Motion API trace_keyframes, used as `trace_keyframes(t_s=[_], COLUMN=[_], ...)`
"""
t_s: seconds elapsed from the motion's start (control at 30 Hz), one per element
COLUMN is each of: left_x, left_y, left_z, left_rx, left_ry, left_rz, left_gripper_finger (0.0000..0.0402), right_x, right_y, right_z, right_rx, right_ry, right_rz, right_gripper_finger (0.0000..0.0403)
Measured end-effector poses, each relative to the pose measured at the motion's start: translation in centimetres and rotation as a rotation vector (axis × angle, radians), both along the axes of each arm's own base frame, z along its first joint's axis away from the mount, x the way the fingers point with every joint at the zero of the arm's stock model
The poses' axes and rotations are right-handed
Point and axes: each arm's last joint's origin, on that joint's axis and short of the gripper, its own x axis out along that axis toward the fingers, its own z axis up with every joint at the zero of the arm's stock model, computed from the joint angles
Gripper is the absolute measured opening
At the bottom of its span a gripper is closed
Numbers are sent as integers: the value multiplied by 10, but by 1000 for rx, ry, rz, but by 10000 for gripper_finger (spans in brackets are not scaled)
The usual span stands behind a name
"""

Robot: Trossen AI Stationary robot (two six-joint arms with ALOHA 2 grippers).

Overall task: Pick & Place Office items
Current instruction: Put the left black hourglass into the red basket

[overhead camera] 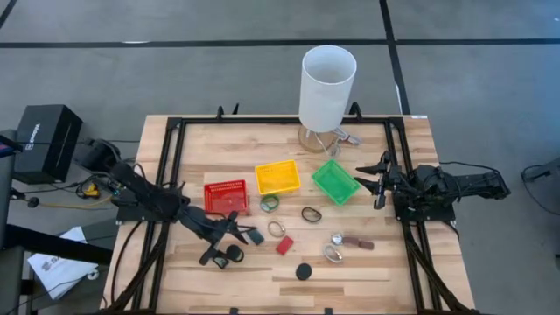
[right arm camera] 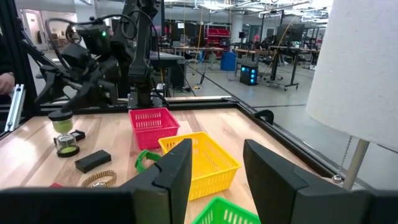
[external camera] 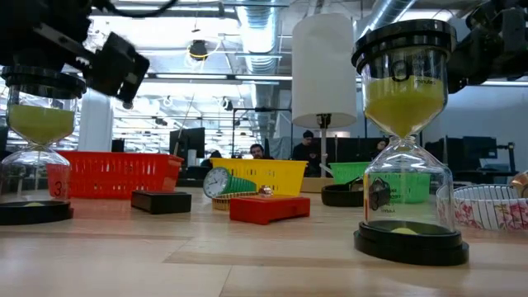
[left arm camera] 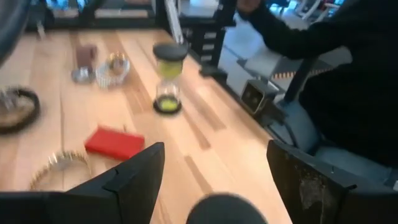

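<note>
Three plastic baskets sit mid-tabletop (overhead camera: pixel 367 280) for you: red basket (overhead camera: pixel 227 196), yellow basket (overhead camera: pixel 277 177) and green basket (overhead camera: pixel 335 181), with a tall white cylinder (overhead camera: pixel 327 86) behind them at the far edge. Your tabletop is pale wood planks framed by black rails, on a grey floor crossed by dark lines. Looking level across it, you see an open workshop with ceiling pipes, bright lights, monitors and people seated far off.

Your left end effector (overhead camera: pixel 224 247) hangs low over the near left part of the tabletop, fingers spread, above a small hourglass (overhead camera: pixel 234 255) with a black cap; nothing is pinched. Your right end effector (overhead camera: pixel 378 179) waits at the right edge, just beside the green basket, fingers spread too.

You'll find the office items scattered in front of the baskets: a dark rectangle (overhead camera: pixel 255 236), a red rectangle (overhead camera: pixel 284 245), a second black-capped hourglass (overhead camera: pixel 304 272), a green ring (overhead camera: pixel 269 203), a dark ring (overhead camera: pixel 311 213) and a thin bracelet (overhead camera: pixel 276 229), all lying apart from one another
</note>
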Motion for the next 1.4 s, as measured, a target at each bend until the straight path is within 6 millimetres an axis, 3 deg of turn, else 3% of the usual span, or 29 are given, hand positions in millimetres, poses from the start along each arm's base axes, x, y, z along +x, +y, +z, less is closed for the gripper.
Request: trace_keyframes(t_s=[0.33,0.57,1.4], left_x=[3,2,-3], left_y=[-2,-4,-10], left_z=[-14,-9,-21], left_rx=[11,12,79], left_ry=[70,20,85], left_rz=[8,-11,-10], left_gripper_finger=[277,277,277], right_x=[0,0,0], right_y=[0,0,0], right_z=[0,0,-3], right_rx=[0,0,-3], right_ry=[0,1,29], right_rz=[1,1,1], right_gripper_finger=[136,136,136])
